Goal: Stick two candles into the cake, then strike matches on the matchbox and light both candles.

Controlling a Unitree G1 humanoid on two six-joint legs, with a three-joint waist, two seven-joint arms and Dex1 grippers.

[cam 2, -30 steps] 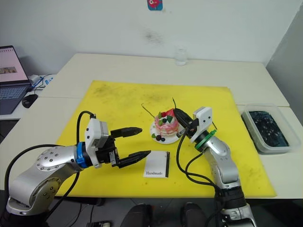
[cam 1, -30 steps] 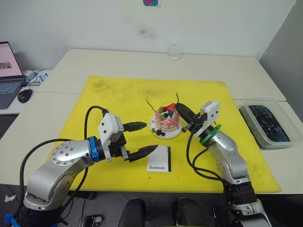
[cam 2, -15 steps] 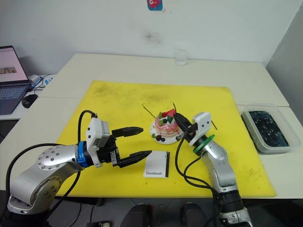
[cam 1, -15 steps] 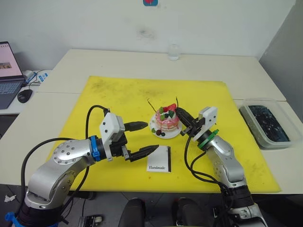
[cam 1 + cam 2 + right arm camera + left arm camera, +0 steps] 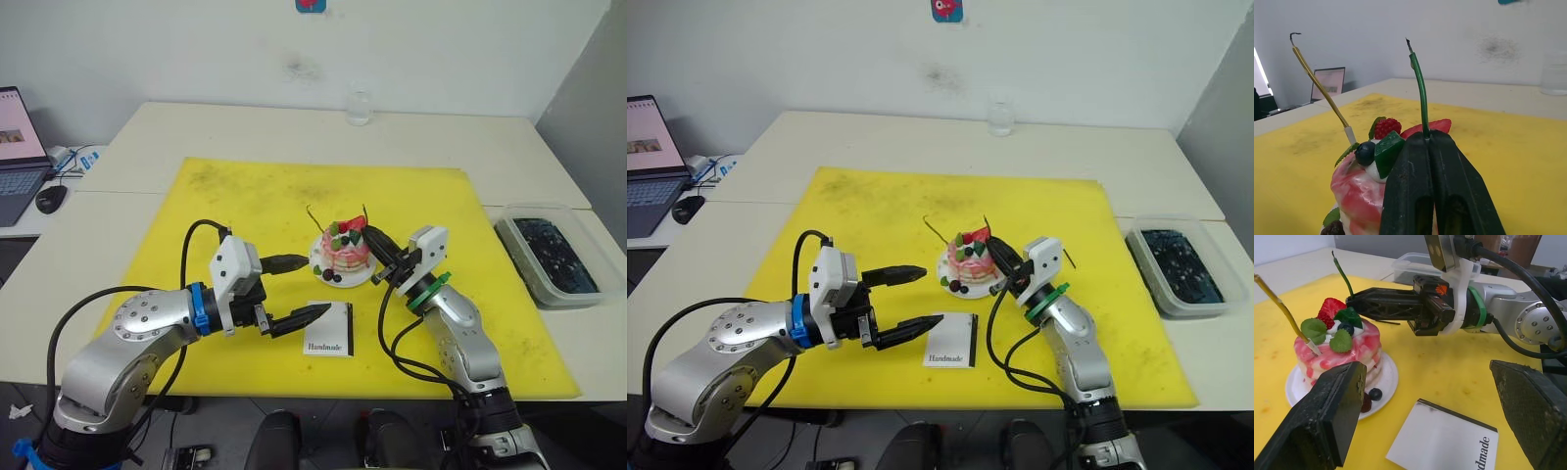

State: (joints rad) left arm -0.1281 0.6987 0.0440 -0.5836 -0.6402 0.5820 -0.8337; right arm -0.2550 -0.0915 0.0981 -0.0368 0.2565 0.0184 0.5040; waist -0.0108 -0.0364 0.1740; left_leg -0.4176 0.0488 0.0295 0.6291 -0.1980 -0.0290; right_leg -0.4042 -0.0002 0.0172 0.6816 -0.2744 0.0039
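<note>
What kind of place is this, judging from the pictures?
Probably a lab or office used for robot tests, not a kitchen: plain white tables pushed together, a laptop with a mouse on a side desk, and a yellow mat as a work area.

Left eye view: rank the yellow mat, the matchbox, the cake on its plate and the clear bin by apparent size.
1. yellow mat
2. clear bin
3. cake with its plate
4. matchbox
</note>
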